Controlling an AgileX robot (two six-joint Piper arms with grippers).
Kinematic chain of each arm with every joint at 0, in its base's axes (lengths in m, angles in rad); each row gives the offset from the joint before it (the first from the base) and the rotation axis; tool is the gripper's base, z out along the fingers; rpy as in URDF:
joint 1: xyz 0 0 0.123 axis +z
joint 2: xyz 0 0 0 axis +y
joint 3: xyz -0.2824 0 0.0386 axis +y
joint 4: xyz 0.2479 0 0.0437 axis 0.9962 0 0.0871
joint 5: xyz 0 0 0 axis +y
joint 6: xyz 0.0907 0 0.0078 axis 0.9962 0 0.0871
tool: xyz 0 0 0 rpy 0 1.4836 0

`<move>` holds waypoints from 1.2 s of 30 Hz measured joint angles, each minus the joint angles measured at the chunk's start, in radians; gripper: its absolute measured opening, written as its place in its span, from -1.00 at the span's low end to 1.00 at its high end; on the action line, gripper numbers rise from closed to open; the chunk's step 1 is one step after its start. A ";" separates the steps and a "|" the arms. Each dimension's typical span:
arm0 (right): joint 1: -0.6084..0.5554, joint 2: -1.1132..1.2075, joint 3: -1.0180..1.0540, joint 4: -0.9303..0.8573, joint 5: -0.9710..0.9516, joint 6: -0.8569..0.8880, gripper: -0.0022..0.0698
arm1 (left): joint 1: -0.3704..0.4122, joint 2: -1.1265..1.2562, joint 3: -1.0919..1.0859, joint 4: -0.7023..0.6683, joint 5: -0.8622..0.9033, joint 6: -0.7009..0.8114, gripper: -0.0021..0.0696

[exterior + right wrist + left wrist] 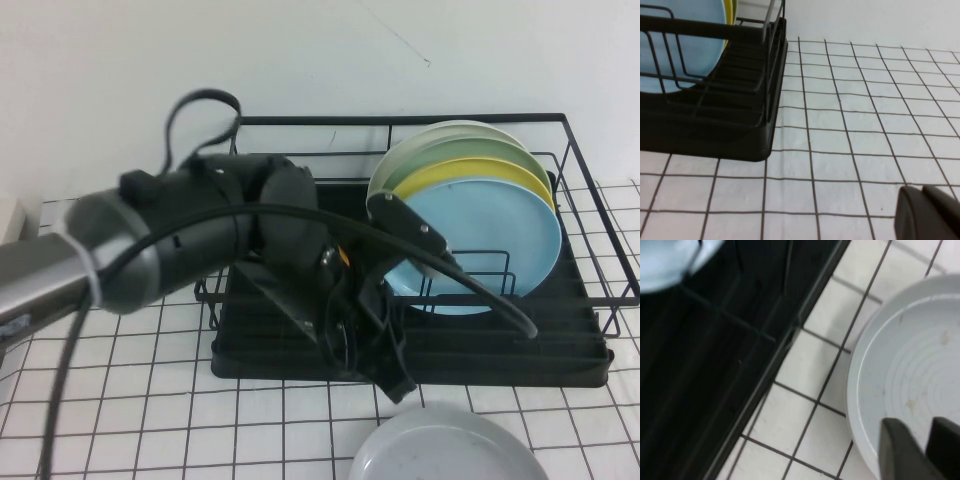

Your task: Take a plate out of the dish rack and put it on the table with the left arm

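The pale grey plate [445, 448] lies flat on the grid-cloth table [150, 420] just in front of the black dish rack [520, 352]. My left arm reaches across the rack's front edge. My left gripper [397, 388] hangs at the plate's far rim. In the left wrist view the left gripper [928, 450] is over the plate [910, 365] with its fingers slightly apart and nothing between them. My right gripper [930, 215] is shut and empty, low over the table [850, 125] beside the rack [715, 125]. It is out of the high view.
The rack holds a light blue plate [490, 240] upright at the front, with yellow [470, 172], green and white plates behind it. A white wall stands behind the rack. A pale object [8, 215] sits at the table's far left edge.
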 joint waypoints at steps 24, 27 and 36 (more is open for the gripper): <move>0.000 0.000 0.000 0.000 0.000 0.000 -0.94 | 0.000 -0.692 0.481 -0.003 -0.491 0.008 -0.94; 0.000 0.000 0.000 0.000 0.000 0.000 -0.94 | 0.000 -0.798 0.587 -0.009 -0.507 0.008 -0.94; 0.000 0.000 0.000 0.000 0.000 0.000 -0.94 | 0.000 -0.962 0.750 -0.030 -0.524 0.014 -0.95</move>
